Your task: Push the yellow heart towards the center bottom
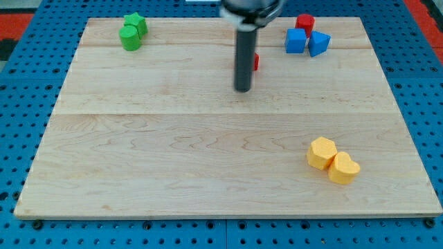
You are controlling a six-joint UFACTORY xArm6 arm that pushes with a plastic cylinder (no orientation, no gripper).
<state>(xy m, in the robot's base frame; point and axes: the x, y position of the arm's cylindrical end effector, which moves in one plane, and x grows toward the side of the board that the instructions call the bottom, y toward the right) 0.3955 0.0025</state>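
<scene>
The yellow heart [344, 168] lies at the view's lower right on the wooden board [173, 152], touching a yellow hexagon-like block [322, 153] on its upper left. My tip [242, 90] stands near the top centre of the board, far up and to the left of both yellow blocks. A red block [256, 61] is mostly hidden just behind the rod, at its right.
Two green blocks [132, 32] sit together at the top left. At the top right are a red block [305, 23], a blue cube [296, 41] and a blue triangular block [319, 43]. A blue pegboard [21, 83] surrounds the board.
</scene>
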